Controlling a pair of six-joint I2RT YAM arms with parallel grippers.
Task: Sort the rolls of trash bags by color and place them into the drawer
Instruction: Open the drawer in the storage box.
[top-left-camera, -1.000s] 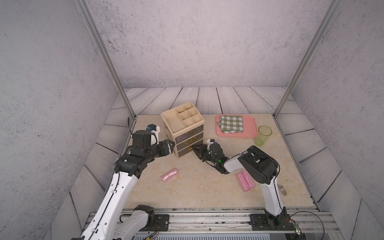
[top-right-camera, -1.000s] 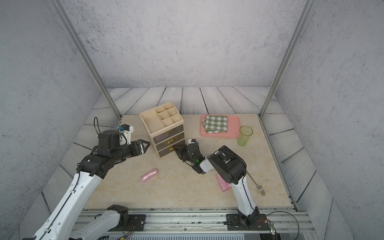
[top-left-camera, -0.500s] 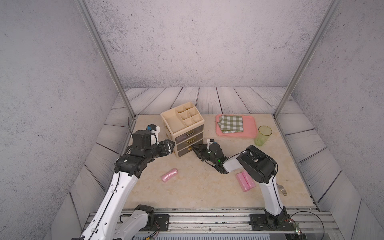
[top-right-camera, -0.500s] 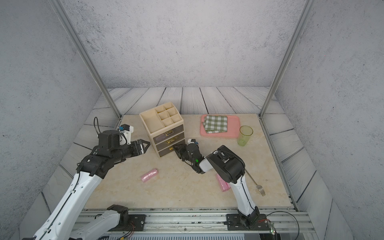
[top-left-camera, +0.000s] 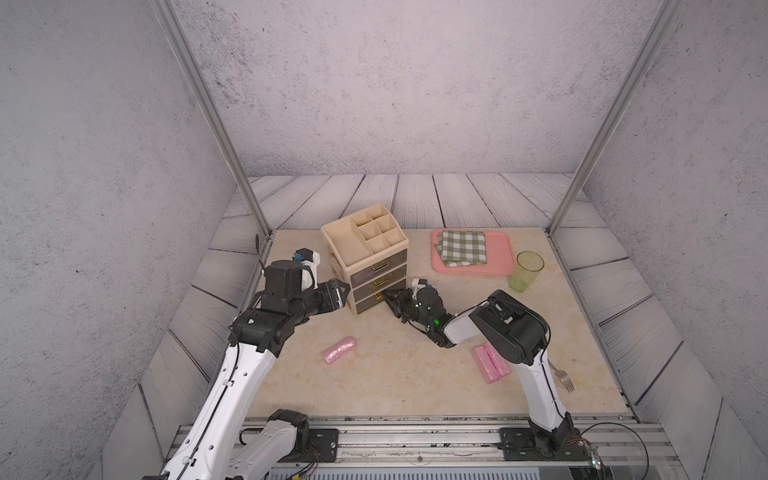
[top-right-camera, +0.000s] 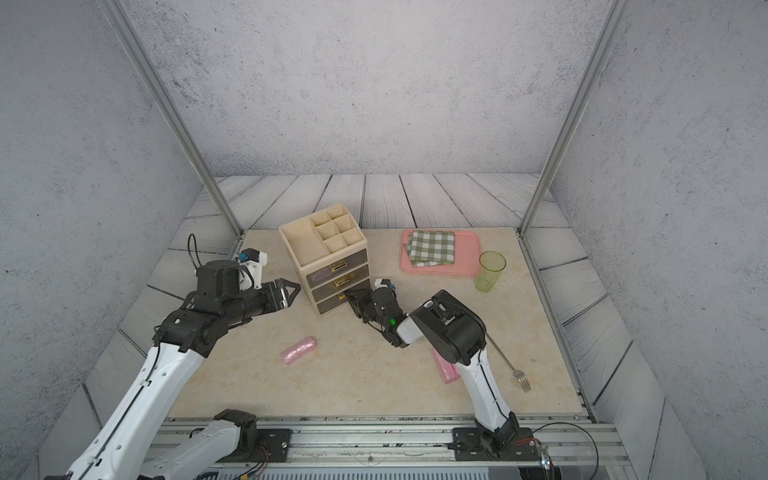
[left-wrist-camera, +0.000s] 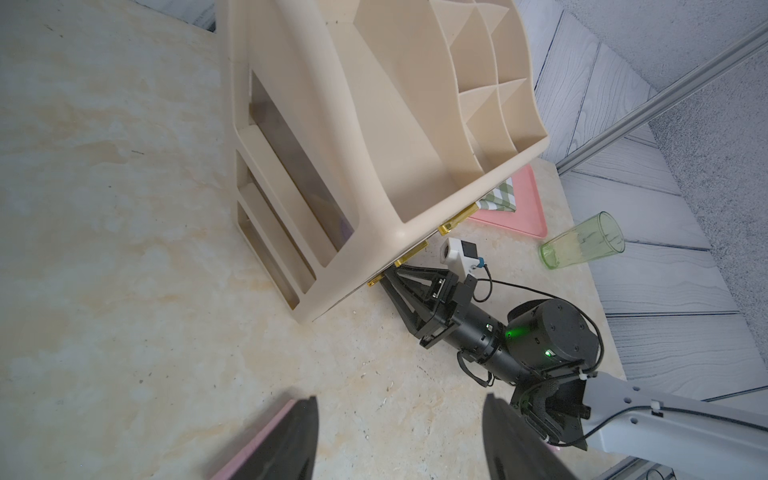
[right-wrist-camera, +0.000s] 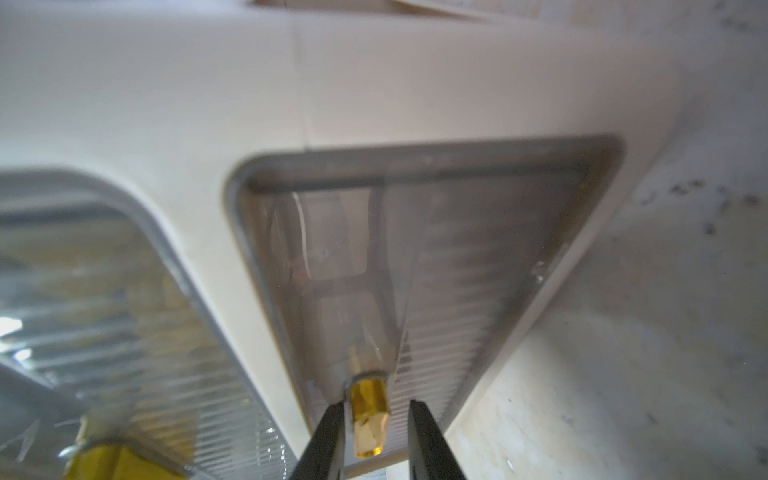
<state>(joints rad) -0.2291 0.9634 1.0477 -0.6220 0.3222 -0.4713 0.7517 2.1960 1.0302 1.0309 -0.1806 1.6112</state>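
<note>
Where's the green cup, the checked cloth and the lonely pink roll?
Green cup (top-left-camera: 528, 272): in a top view, on its side wall.
Checked cloth (top-left-camera: 462, 248): in a top view, on its middle.
Lone pink roll (top-left-camera: 338, 350): in a top view, on its middle.

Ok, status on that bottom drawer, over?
Right gripper straddling gold handle of bottom drawer, jaws not yet clamped. Left gripper open, empty, beside the organizer. Three pink rolls on the table. Nothing blocking the drawer.
</note>
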